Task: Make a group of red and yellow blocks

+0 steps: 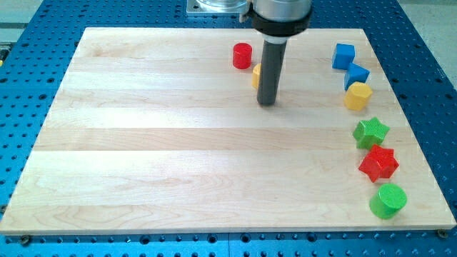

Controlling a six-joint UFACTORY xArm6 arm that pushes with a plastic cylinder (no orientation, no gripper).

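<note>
My tip (pixel 267 103) rests on the board near the view's top middle. A red cylinder (pixel 242 55) stands up and to the left of it. A yellow block (pixel 255 75) sits just left of the rod, mostly hidden behind it, close below the red cylinder. At the view's right a yellow hexagonal block (pixel 358 95) lies below two blue blocks. A red star block (pixel 378 163) lies lower on the right, between a green star and a green cylinder.
Two blue blocks (pixel 343 56) (pixel 356 74) sit at the top right. A green star (pixel 370 132) and a green cylinder (pixel 388 200) line the right side. The wooden board (pixel 143 143) lies on a blue perforated table.
</note>
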